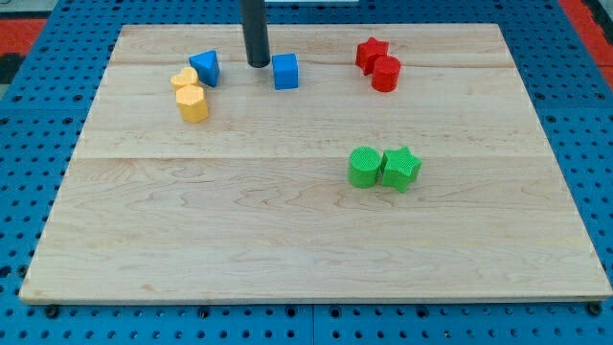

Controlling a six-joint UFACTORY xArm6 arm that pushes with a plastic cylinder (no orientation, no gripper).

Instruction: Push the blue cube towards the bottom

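A straight, smooth, dark grey cylindrical rod with my tip (259, 64) blunt.

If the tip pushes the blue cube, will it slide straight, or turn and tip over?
The blue cube sits flat and low on the smooth wooden board, so it probably slides without tipping. My tip stands beside its left face; an off-centre push may turn it.

Tabletop (287, 249): blue triangle (205, 67) touching two yellow blocks (189, 94) at left, two red blocks (378, 63) top right, two green blocks (383, 168) touching right of centre.
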